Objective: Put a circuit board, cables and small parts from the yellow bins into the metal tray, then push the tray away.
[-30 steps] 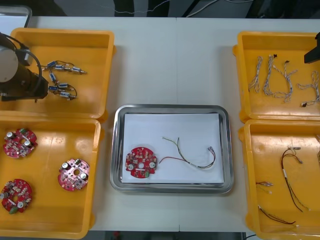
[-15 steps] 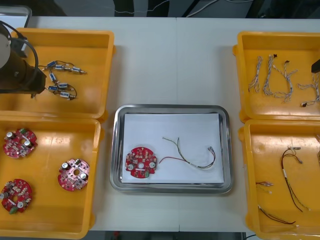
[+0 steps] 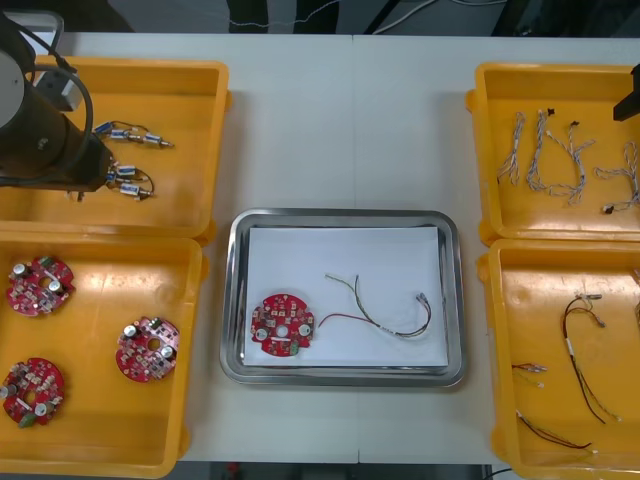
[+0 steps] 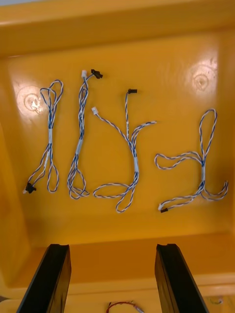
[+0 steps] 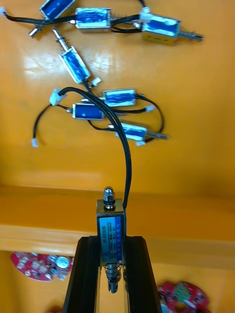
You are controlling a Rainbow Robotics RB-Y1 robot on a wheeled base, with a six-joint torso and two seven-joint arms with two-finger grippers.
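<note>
My left gripper is shut on a small metal part with a blue label. It holds the part above the wall of the far-left yellow bin, and a black lead trails from it back to the loose small metal parts. The left arm covers part of that pile. My right gripper stands open above the twisted blue and white cables in the far-right bin. The metal tray holds a red circuit board and a red and yellow cable.
The near-left bin holds three circuit boards, one of them near its right wall. Thin red and black cables lie in the near-right bin. The right gripper juts in at the front view's right edge.
The left arm has slid rightward over the far-left bin and now covers more of the small parts. The right gripper has shifted slightly at the view's edge.
</note>
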